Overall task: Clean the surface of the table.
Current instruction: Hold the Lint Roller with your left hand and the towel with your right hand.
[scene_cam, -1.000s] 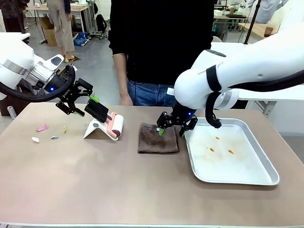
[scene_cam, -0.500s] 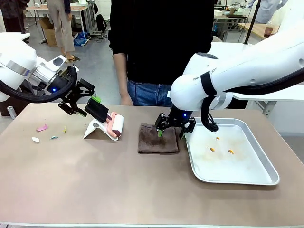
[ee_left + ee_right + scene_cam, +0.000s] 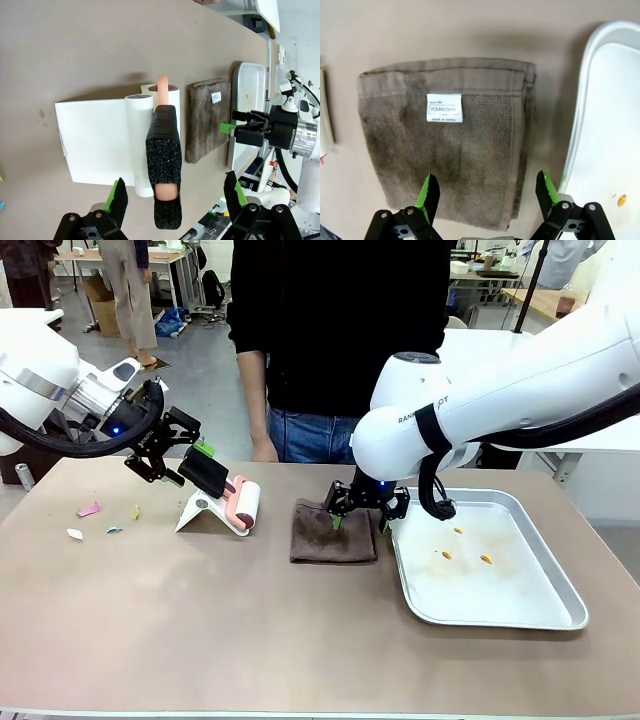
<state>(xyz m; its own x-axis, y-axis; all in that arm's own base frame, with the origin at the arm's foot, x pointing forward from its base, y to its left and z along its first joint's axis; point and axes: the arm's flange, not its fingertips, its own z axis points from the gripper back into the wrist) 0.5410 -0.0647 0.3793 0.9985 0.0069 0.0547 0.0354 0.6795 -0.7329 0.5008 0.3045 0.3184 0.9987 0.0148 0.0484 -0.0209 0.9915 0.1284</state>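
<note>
Though the smooth tan table (image 3: 220, 640) spreads wide all around it, a soft brown towel (image 3: 333, 532) lies folded in a flat square.
The right gripper (image 3: 362, 521) hangs over the towel, green pads apart, grasping nothing. Just right of the towel sits a shiny metal tray (image 3: 520, 623) with tiny orange spots (image 3: 446, 554). Left of the towel, the left gripper (image 3: 187, 462) spreads its fingers on each side of the black foamy handle (image 3: 163, 165) of a white lint roller (image 3: 248, 502), not squeezing it.
</note>
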